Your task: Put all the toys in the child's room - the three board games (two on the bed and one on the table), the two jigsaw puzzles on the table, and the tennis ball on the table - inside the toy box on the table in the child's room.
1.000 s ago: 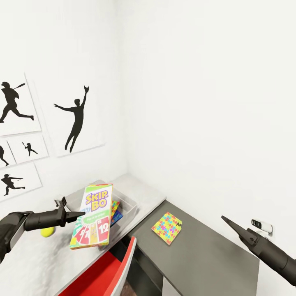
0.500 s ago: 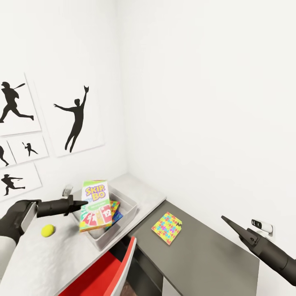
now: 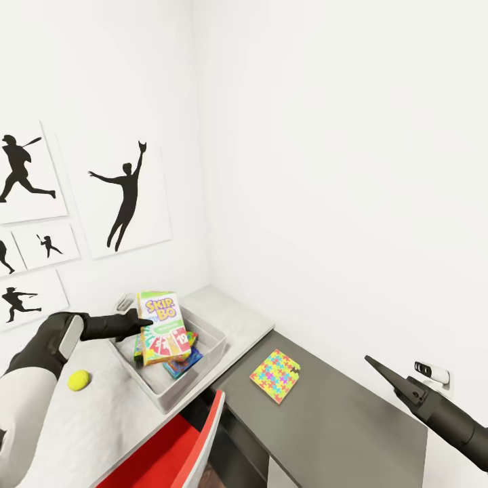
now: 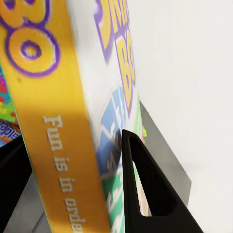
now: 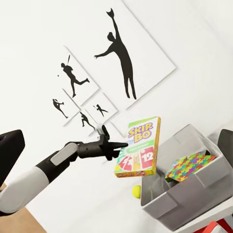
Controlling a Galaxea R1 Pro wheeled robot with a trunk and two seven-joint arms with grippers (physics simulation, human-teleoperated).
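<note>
I have the SKIP-BO box clamped in the left gripper, left of centre in the head view, tilted nearly upright over the toy box. In the left wrist view one black finger lies flat against the printed face, with the orange side panel between the fingers, so the jaws are closed on the game. Its lower end looks to be at or just inside the rim; I cannot tell whether it touches what lies below. In the right wrist view it hangs above the near wall, beside a jigsaw leaning inside.

The step in hand, as I judge it, is dropping this game into the toy box. Colourful boxes already lie in there, one blue one showing under the SKIP-BO.

The tennis ball sits on the table at lower left, just beside the toy box but outside it. A second jigsaw lies flat on the dark cabinet, lower centre-right, well apart from the bin.

The right gripper hovers at the lower right edge holding nothing; its tips are wide apart.

Next I should lower a touch, then release so the game falls flat rather than propping on the wall. Then the ball and the stray jigsaw.
</note>
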